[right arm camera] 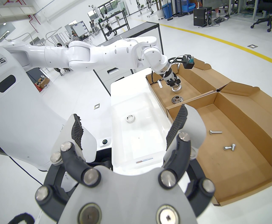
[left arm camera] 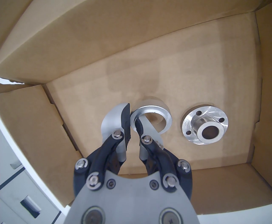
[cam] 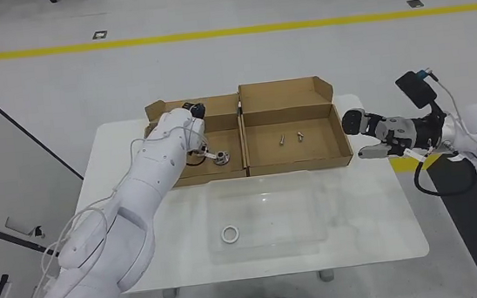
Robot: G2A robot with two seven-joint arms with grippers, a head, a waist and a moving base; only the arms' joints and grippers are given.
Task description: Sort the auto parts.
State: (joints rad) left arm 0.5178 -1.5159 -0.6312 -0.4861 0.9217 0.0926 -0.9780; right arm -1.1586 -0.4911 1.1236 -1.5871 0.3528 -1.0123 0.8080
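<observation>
Left claw is down inside the left brown cardboard box, nearly closed. It pinches the wall of a plain silver metal ring, with one finger in the bore and the other outside on the rim. Ring sits tilted in the grip; can't tell if its lower edge touches the box floor. Just beside the ring, not touching it, a silver flanged metal hub with bolt holes lies flange-down on the box floor, bore facing up.

Right brown cardboard box stands side by side with the left one, touching it, both at the far side of the white worktop. On its floor lie a long silver hex bolt and two short silver bolts, the short ones touching each other.

Right claw hangs just past the right box's outer end wall, at about the worktop's right edge. Fingers are spread wide with nothing between them.

Clear plastic tray sits on the worktop in front of the boxes, nearer the robot. One white ring-shaped part lies flat in the tray's left portion, well apart from both claws.
</observation>
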